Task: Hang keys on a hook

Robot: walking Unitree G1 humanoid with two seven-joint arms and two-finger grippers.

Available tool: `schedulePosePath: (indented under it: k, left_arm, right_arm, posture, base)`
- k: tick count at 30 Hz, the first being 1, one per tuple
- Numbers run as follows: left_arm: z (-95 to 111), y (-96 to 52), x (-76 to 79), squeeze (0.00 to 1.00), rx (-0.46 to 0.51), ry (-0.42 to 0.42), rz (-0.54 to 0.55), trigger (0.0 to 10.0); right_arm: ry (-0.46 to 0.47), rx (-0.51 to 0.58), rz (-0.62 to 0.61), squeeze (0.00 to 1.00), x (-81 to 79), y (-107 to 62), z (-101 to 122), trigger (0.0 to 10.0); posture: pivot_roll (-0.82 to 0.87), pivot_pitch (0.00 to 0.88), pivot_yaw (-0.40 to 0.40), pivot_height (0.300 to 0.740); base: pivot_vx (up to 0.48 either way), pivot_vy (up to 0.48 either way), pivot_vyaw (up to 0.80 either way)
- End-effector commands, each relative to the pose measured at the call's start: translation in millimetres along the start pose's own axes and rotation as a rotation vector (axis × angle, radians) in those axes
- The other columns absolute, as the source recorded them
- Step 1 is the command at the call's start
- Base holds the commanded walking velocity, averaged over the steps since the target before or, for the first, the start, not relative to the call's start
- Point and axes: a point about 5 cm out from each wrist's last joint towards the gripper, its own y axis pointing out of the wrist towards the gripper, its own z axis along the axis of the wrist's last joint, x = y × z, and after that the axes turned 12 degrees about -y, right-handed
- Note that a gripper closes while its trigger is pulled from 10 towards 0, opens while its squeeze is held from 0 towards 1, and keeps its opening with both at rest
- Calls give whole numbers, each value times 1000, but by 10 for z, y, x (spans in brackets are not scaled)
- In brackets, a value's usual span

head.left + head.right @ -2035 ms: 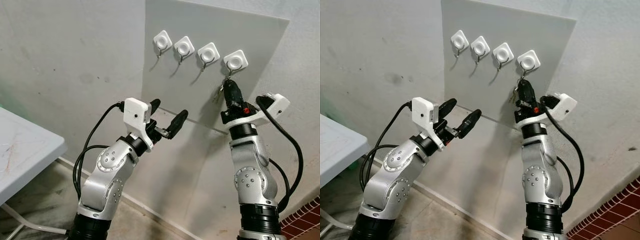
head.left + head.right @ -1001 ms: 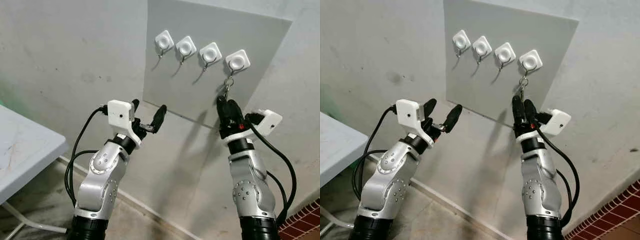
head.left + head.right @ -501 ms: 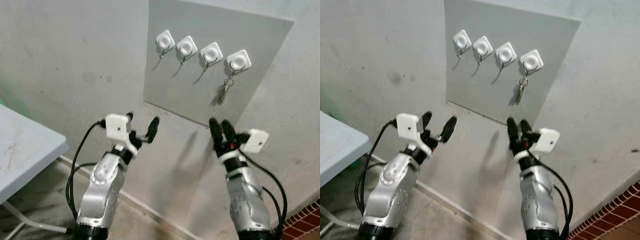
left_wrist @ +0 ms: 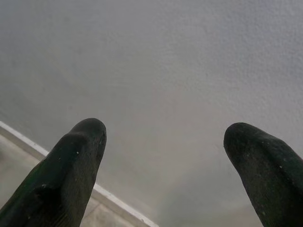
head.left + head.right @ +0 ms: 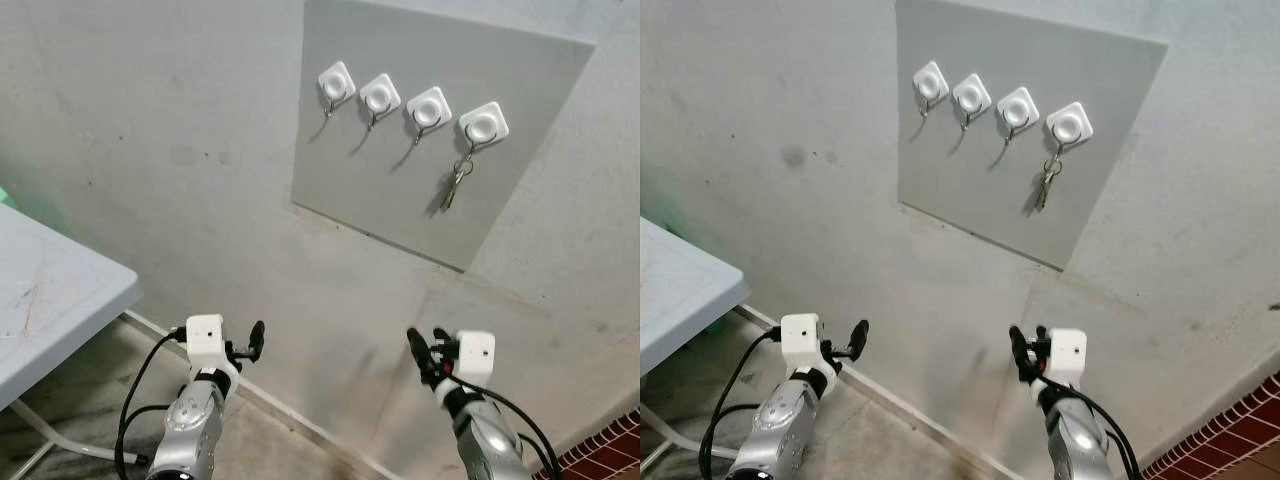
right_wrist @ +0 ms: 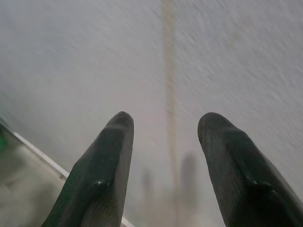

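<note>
A small bunch of keys (image 5: pixel 456 186) hangs from the rightmost white hook (image 5: pixel 483 124) on a grey board (image 5: pixel 400 190) fixed to the wall. Both arms are low at the bottom of the eye views, far below the board. My right gripper (image 5: pixel 428 346) points up at the wall, open and empty; the right wrist view shows its two fingertips (image 6: pixel 120 124) spread in front of bare wall. My left gripper (image 5: pixel 246 346) is also open and empty, its fingers (image 4: pixel 85 135) wide apart and facing the plain wall.
Three more white hooks (image 5: pixel 381 95) to the left of the keys carry nothing. A pale table (image 5: pixel 50 300) juts in at the left. A skirting strip (image 5: pixel 300 425) runs along the wall foot, and red brick tiles (image 5: pixel 605 450) show at the bottom right.
My right gripper has let go of the keys, which now hang on the rightmost hook. Both arms have dropped well down and away from the board.
</note>
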Motion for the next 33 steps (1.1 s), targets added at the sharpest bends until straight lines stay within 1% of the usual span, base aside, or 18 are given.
schedulePosePath:
  k: [1, 5, 7, 9, 10, 11, 12, 13, 14, 17, 19, 22, 23, 25, 26, 29, 31, 33]
  left_arm:
    - [61, 39, 59, 0, 34, 9, -26, 10000]
    - [19, 48, 73, 0, 41, 22, -48, 10000]
    - [-69, 29, 38, 0, 2, 47, -36, 10000]
    - [-184, -11, -11, 0, -61, 64, -25, 10000]
    - [-311, -70, -72, 0, -134, 53, -9, 10000]
    - [-311, -70, -72, 0, -134, 53, -9, 10000]
    - [-363, -98, -95, 0, -164, 37, -5, 10000]
    - [-453, -146, -145, 0, -215, 35, 28, 10000]
    - [-500, -173, -157, 0, -237, 17, 33, 10000]
    - [-655, -265, -183, 0, -325, 49, 48, 10000]
    - [-766, -344, -211, 0, -386, 51, 70, 10000]
    - [-938, -493, -280, 0, -484, 50, 116, 10000]
    - [-1005, -563, -315, 0, -518, 29, 145, 10000]
    - [-1048, -621, -351, 0, -535, 15, 166, 10000]
    - [-1048, -621, -351, 0, -535, 15, 166, 10000]
    - [-1101, -706, -410, 0, -557, 11, 191, 10000]
    - [-1101, -706, -410, 0, -557, 11, 191, 10000]
    - [-1130, -789, -495, 0, -572, 8, 212, 10000]
  right_arm:
    - [-5, 10, -22, 0, 41, 4, 12, 10000]
    - [-24, -19, -22, 0, 48, -27, -81, 10000]
    - [-44, -84, -21, 0, 48, -70, -200, 10000]
    - [-58, -152, -20, 0, 46, -123, -314, 10000]
    - [-69, -219, -14, 0, 38, -185, -426, 10000]
    - [-69, -219, -14, 0, 38, -185, -426, 10000]
    - [-69, -247, -11, 0, 33, -212, -471, 10000]
    - [-74, -297, -10, 0, 31, -262, -550, 10000]
    - [-77, -326, -6, 0, 27, -291, -594, 10000]
    - [-103, -420, -5, 0, 24, -384, -724, 10000]
    - [-96, -475, -10, 0, 21, -449, -802, 10000]
    - [-127, -582, -2, 0, 9, -599, -955, 10000]
    - [-125, -641, -13, 0, 22, -698, -1038, 10000]
    - [-118, -694, -26, 0, 42, -803, -1116, 10000]
    - [-118, -694, -26, 0, 42, -803, -1116, 10000]
    - [-101, -753, -53, 0, 69, -961, -1217, 10000]
    - [-101, -753, -53, 0, 69, -961, -1217, 10000]
    - [-84, -777, -66, 0, 63, -1057, -1272, 10000]
  posture:
    - [9, 0, -63, 740]
    - [7, 0, -59, 740]
    - [8, 0, -58, 740]
    - [10, 0, -57, 740]
    - [8, 0, -56, 740]
    - [8, 0, -56, 740]
    - [8, 0, -56, 740]
    - [8, 0, -56, 740]
    - [8, 0, -56, 740]
    - [4, 0, -50, 740]
    - [4, 0, -48, 740]
    - [-4, 0, -44, 740]
    - [-8, 0, -40, 740]
    - [-10, 0, -38, 740]
    - [-10, 0, -38, 740]
    - [-15, 0, -34, 740]
    - [-15, 0, -34, 740]
    - [-16, 0, -31, 740]
  base:
    - [0, 0, 0]
    - [0, 0, 0]
    - [0, 0, 0]
    - [0, 0, 0]
    - [0, 0, 0]
    - [0, 0, 0]
    - [0, 0, 0]
    - [0, 0, 0]
    - [0, 0, 0]
    - [0, 0, 0]
    - [0, 0, 0]
    - [0, 0, 0]
    - [0, 0, 0]
    - [0, 0, 0]
    - [0, 0, 0]
    - [0, 0, 0]
    - [0, 0, 0]
    - [0, 0, 0]
